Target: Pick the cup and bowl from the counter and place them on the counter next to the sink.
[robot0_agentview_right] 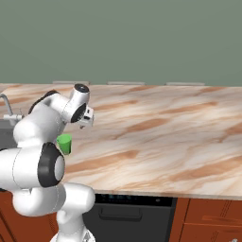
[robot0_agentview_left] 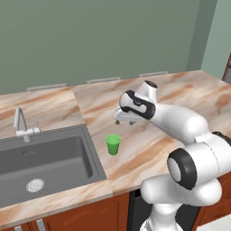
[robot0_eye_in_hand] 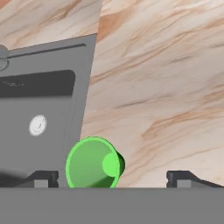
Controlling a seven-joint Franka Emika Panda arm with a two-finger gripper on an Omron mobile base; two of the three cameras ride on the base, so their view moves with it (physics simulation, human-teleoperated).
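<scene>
Green cup upright on tabletop, just beside sink edge. My gripper above it, fingers spread wide, empty.

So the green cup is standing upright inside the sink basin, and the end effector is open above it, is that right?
Not quite. The green cup stands upright on the counter beside the sink, not inside the basin; the left base view shows it just past the sink's rim. The rest holds: the end effector is open above it, as the hand view shows.
</scene>
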